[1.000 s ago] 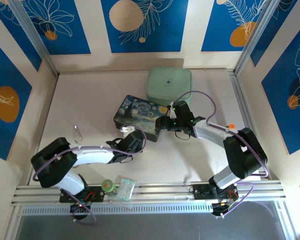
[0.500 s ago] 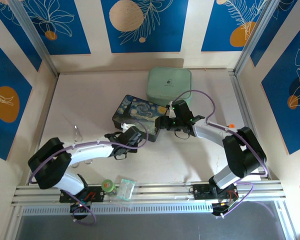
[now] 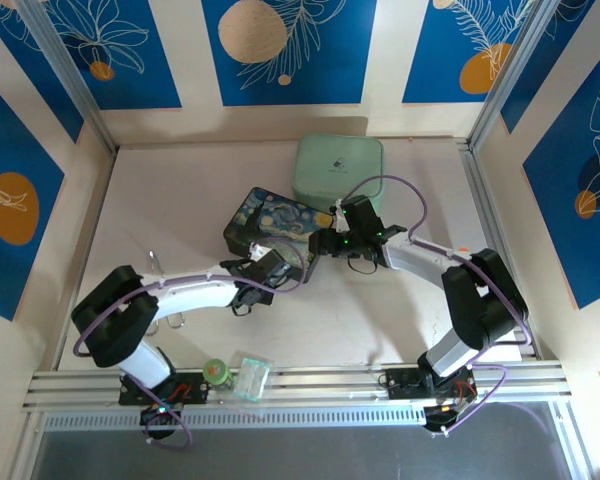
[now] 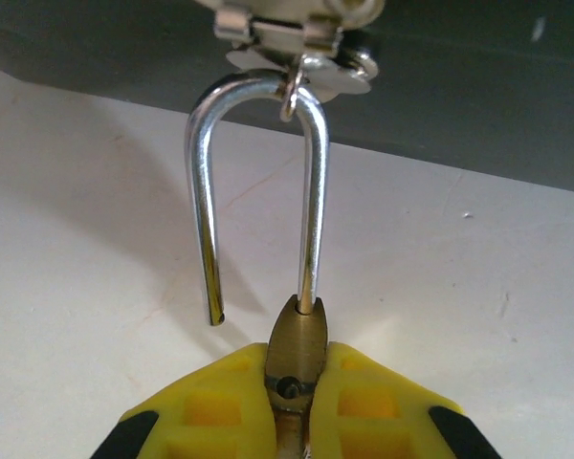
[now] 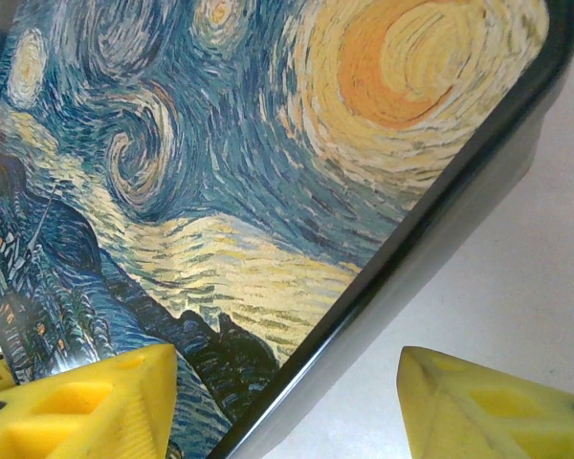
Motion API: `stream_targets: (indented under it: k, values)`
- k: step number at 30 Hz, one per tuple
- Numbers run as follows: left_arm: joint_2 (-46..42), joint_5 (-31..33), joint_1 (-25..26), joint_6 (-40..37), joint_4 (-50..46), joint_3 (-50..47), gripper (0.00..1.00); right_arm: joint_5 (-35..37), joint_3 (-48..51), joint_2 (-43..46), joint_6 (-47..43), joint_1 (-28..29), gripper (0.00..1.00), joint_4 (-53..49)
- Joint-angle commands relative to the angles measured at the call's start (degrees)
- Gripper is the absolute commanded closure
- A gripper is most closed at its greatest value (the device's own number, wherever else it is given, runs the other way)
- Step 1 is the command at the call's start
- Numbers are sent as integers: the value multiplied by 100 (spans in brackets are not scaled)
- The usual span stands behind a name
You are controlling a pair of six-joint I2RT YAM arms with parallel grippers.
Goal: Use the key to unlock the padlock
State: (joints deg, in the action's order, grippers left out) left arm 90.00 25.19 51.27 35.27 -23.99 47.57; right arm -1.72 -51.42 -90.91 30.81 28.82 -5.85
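The left gripper (image 4: 297, 371) is squeezed tight on the brass padlock (image 4: 295, 346), with 1 yellow pad on each side. The silver shackle (image 4: 312, 220) is popped open: 1 end is free and 1 end sits in the lock. Its loop hangs in a small ring (image 4: 291, 94) on the near left side of the painted box (image 5: 268, 191). Farther right, the right gripper (image 5: 287, 402) is wide open and holds nothing, with the box's edge between its 2 pads. A pale green tin (image 3: 338, 170) sits farthest.

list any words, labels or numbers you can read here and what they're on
No text here is readable.
green tin: small dark mark on the lid, too small to read.
painted box: picture only, no words.
padlock: no marking visible on its brass body.
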Motion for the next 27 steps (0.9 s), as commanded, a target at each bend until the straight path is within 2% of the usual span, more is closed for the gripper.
stream_targets:
  k: [1, 8, 15, 27]
  values:
    - [160, 321, 46, 137, -321, -134, 91, 414, 56, -293, -162, -43, 39, -712]
    - [544, 188, 310, 420, 17, -17, 86, 436, 20, -317, -164, -43, 38, -742]
    - [780, 647, 532, 755, -424, 240, 83, 462, 52, -277, -154, -43, 38, -742]
    - [715, 769, 813, 1000, -497, 332, 74, 453, 81, -347, -125, -47, 38, -681]
